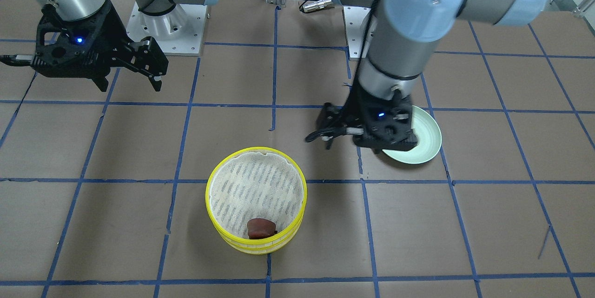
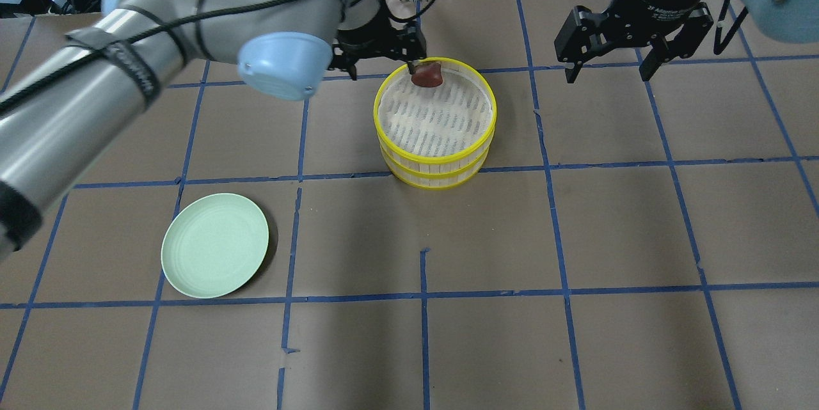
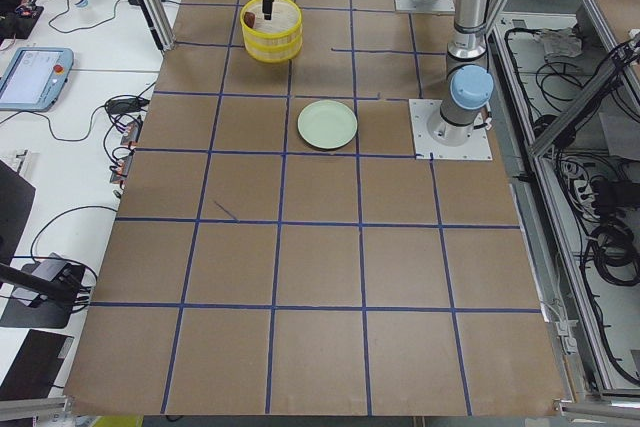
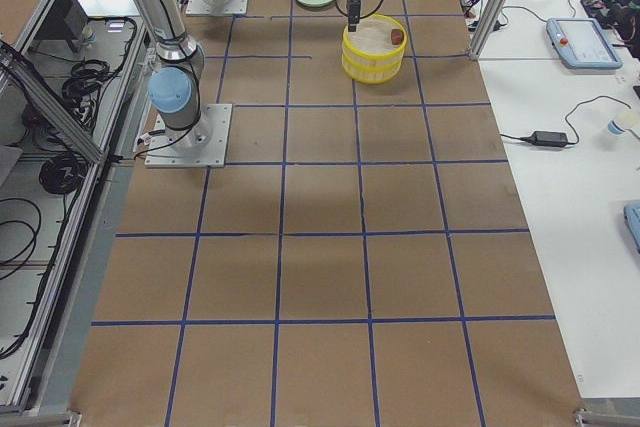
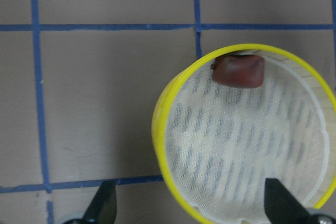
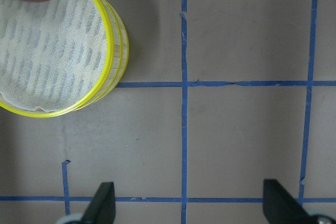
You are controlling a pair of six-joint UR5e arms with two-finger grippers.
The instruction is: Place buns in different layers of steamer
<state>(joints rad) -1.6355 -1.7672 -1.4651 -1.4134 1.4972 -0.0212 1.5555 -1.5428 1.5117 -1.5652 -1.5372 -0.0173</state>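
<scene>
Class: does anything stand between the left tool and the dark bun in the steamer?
Nothing visible does. The dark bun lies uncovered on the cloth of the top steamer tray, near its rim. The left tool hangs open above the tray, with only air between.

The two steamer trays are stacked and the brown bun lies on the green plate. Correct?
Not quite. The brown bun lies in the top steamer tray, against its rim, not on the green plate; the overhead exterior view shows it. The stacking is right.
</scene>
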